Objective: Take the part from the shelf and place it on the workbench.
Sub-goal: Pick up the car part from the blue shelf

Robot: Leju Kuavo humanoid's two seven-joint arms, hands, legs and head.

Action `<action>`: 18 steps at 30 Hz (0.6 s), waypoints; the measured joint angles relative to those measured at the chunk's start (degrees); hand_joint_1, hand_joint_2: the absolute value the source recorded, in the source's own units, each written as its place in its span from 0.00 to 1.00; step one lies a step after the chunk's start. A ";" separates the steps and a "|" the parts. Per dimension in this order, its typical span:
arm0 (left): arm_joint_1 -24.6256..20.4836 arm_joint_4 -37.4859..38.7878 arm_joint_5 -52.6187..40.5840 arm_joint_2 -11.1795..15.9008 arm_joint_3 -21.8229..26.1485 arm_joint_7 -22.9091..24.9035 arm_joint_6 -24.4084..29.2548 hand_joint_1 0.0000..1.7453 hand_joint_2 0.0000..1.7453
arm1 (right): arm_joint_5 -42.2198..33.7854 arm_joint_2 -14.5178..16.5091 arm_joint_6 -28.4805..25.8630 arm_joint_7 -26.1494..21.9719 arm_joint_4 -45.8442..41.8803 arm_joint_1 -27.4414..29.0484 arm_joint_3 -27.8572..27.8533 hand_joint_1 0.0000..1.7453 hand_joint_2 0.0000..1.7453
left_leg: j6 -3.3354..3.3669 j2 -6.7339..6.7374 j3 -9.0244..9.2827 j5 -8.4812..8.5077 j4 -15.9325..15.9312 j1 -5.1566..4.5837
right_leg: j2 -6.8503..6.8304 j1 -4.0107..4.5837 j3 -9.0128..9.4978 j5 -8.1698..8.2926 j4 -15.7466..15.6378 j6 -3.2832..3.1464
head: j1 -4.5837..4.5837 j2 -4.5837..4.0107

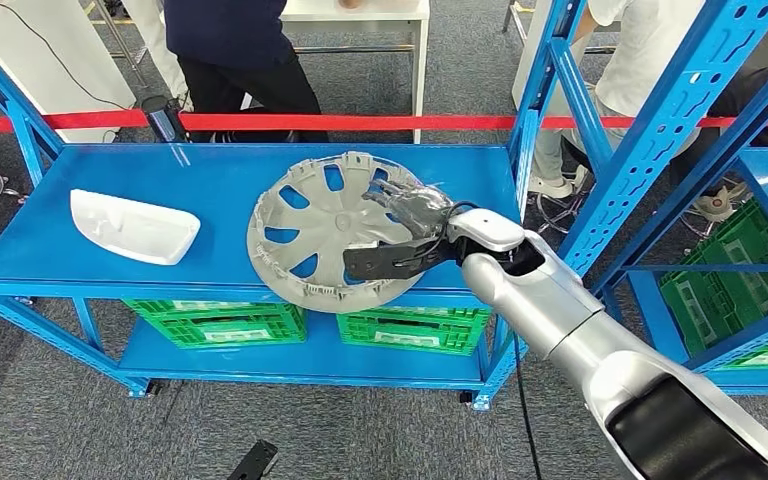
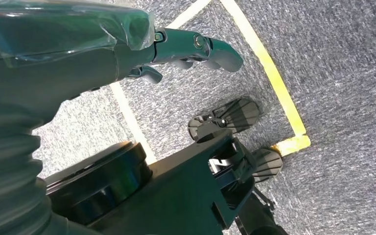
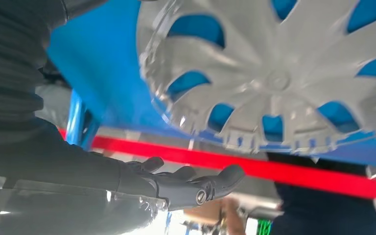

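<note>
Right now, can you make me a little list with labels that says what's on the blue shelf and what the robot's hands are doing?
shelf: blue metal shelf, top level holds two parts
hubcap: grey hubcap lying near the front edge, right of middle
white part: white part lying on the left, apart from the hubcap
right robot hand: right robot hand on the hubcap's right side, thumb over its front rim; firm grip cannot be told
left robot hand: left robot hand hanging over the carpet, holding nothing
below: green crates on the lower level
behind: red tape, people standing
</note>
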 joint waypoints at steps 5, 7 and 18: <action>-0.04 0.00 0.04 0.10 -0.01 0.30 -0.02 0.00 1.00 | -3.78 0.67 2.44 0.80 -0.98 0.20 1.05 0.00 1.00 | 0.00 0.00 0.00 0.00 0.00 0.00 | 0.00 0.01 0.00 0.00 0.01 0.00 | -0.01 0.00; -0.04 0.00 0.08 0.15 -0.02 0.34 -0.02 0.00 1.00 | -4.29 0.88 2.91 0.95 -1.11 0.36 1.43 0.00 1.00 | 0.00 0.00 -0.01 0.00 0.00 0.00 | 0.00 0.01 0.00 0.00 0.01 0.00 | -0.01 0.00; -0.05 -0.02 0.49 0.55 -0.05 1.20 -0.04 0.00 1.00 | -5.84 1.50 3.70 3.94 3.09 0.45 3.25 0.00 1.00 | 0.01 -0.01 -0.02 0.00 0.01 0.00 | -0.01 0.00 0.01 0.00 0.00 0.00 | -0.01 0.01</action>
